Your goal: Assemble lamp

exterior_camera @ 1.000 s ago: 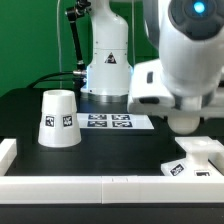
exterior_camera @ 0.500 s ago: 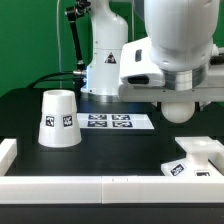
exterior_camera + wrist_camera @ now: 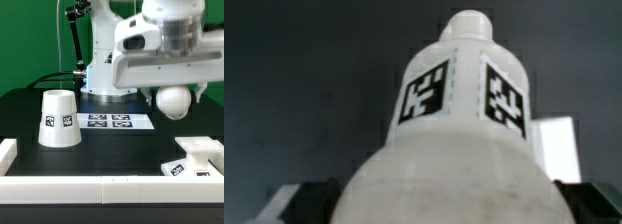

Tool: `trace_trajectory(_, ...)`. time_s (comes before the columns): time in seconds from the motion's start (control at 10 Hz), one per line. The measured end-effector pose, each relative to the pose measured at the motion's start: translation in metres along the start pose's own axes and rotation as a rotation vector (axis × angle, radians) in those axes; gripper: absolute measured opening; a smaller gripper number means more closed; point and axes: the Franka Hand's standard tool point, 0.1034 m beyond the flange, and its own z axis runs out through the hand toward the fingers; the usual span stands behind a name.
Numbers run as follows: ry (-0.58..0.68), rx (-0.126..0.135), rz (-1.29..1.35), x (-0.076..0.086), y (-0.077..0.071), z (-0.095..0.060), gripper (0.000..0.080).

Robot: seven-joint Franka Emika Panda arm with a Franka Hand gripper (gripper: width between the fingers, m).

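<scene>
Shade (image 3: 58, 118) upright off the marker board (image 3: 108, 122) on the exterior view's left, bare black table (image 3: 140, 150) before the board, gripper (image 3: 173, 90) clamped on bulb (image 3: 173, 101) aloft above the board's other end, long axis roughly level, base (image 3: 200, 155) beyond, by the white rail (image 3: 90, 186).

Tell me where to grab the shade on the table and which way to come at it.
Grip the shade by its narrow upper end, coming straight down from above. It stands upright on the table, wide end down, so the walls are closest together at the top and nothing blocks it there. The hand holds the bulb now; free it first.
</scene>
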Motion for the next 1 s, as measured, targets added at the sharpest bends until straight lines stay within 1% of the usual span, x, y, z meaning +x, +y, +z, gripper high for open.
trace_trajectory(0.1, 0.098, 0.002, -0.001, 0.009, -0.001, -0.008, 0.0579)
trace_trajectory(0.2, 0.172, -0.003, -0.003, 0.009, 0.0, -0.004, 0.0579)
trace_trajectory(0.3, 0.212, -0.007, -0.004, 0.009, 0.001, -0.002, 0.0579)
trace_trajectory(0.4, 0.312, -0.012, -0.008, 0.015, 0.001, -0.005, 0.0579)
trace_trajectory(0.5, 0.372, -0.02, -0.021, 0.015, 0.003, -0.005, 0.0579)
trace_trajectory(0.6, 0.4, -0.039, -0.066, 0.016, 0.005, -0.016, 0.0579)
trace_trajectory(0.7, 0.503, -0.06, -0.111, 0.026, 0.004, -0.037, 0.0579)
trace_trajectory(0.8, 0.542, -0.093, -0.18, 0.031, -0.001, -0.047, 0.0579)
trace_trajectory(0.9, 0.576, -0.113, -0.226, 0.035, -0.009, -0.054, 0.0579)
trace_trajectory(1.0, 0.716, -0.097, -0.21, 0.039, -0.007, -0.057, 0.0579)
